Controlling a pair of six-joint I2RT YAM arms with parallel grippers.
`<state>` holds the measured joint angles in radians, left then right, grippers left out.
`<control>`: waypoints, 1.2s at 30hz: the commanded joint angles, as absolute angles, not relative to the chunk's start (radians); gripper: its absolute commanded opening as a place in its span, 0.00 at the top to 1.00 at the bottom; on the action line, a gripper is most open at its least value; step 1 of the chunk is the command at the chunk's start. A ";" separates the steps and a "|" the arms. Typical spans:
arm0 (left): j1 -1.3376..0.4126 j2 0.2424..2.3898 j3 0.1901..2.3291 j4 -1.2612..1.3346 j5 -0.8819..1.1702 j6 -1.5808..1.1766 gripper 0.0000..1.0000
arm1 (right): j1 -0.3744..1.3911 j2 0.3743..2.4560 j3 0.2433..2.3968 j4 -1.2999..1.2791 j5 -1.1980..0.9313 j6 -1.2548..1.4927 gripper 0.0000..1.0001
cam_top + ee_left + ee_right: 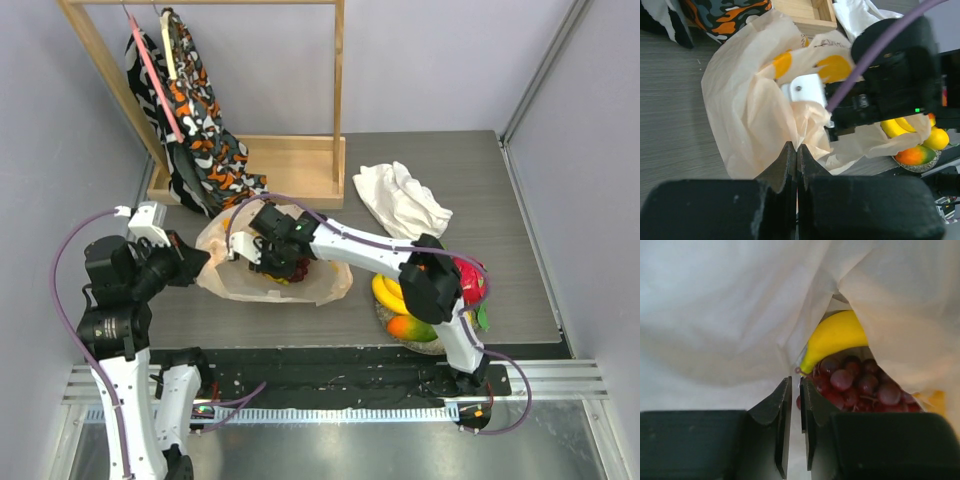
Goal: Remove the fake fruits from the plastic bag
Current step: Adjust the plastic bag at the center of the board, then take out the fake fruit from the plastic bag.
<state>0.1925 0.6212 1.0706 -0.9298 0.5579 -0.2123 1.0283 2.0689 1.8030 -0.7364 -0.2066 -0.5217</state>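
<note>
The pale peach plastic bag (225, 275) lies left of the table's middle, crumpled and open. My left gripper (203, 263) is shut on a fold of the bag's left edge, as the left wrist view (796, 148) shows against the bag (745, 100). My right gripper (252, 250) is inside the bag; its jaws (796, 380) stand nearly together with nothing between them. Right beside them lie dark purple grapes (855, 382) and a yellow banana (840, 335). A banana bunch (388, 292), a mango (412, 327) and a pink dragon fruit (470, 280) lie at the right.
The fruits outside the bag sit on a small plate (432, 347) near the right arm's base. A white cloth (400, 200) lies at the back right. A wooden rack (300, 165) with patterned fabric (200, 130) stands behind the bag.
</note>
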 commanded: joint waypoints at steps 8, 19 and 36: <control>0.199 0.621 1.095 -0.911 0.566 -0.210 1.00 | 1.084 2.177 1.878 -0.672 -0.106 -0.422 0.81; 0.199 0.620 1.086 -0.939 0.572 -0.201 1.00 | 1.092 2.256 1.884 -0.586 0.127 -0.344 0.56; 0.199 0.592 1.087 -0.939 0.548 -0.203 1.00 | 1.086 2.232 1.807 -0.558 0.291 -0.359 0.49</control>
